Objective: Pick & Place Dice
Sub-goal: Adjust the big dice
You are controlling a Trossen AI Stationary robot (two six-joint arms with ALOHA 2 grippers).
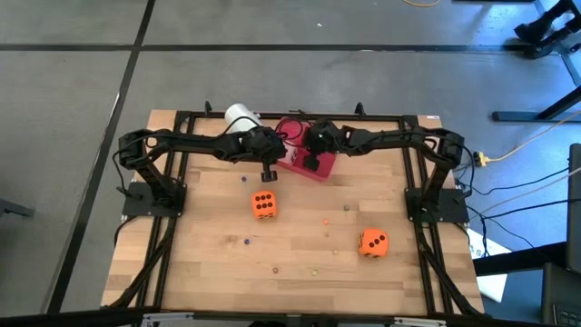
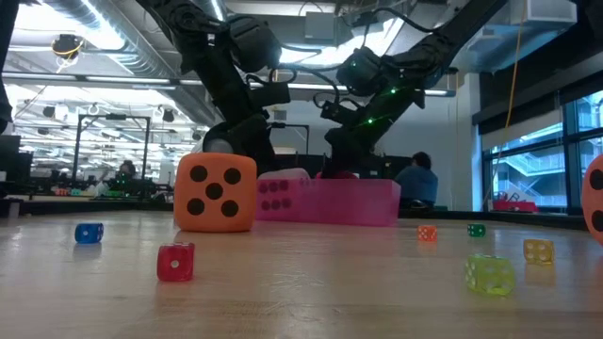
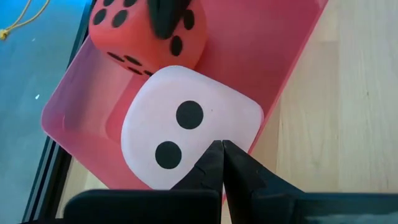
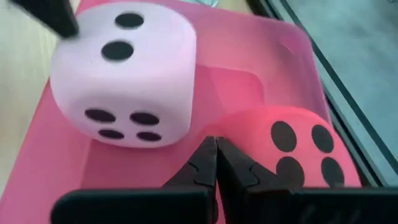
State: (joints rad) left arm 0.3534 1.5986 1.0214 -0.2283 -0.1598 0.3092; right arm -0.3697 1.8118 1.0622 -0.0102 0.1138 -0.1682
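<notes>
1. Two orange dice lie on the table [image 1: 218, 272] in the high view: one [image 1: 264, 204] just below the left gripper [image 1: 269, 173], one [image 1: 373, 242] well apart to the right.
2. Low view: the pink die [image 2: 281, 197] sits in the pink tray [image 2: 353, 203].
3. Left wrist view: the left gripper's fingers [image 3: 214, 163] are pressed together, just over the pink die.
4. Right wrist view: the right gripper [image 4: 216, 163] is closed and empty, above the tray beside the red die [image 4: 298, 149].

Light: even and bright from above in the high view; ceiling strip lamps and daylit windows glow behind the low view.
Shadows: soft, short beside the orange foam die [image 1: 264, 204] on the wooden desk [image 1: 209, 236].
Blur: right wrist view soft; the low view's foreground is hazy.
</notes>
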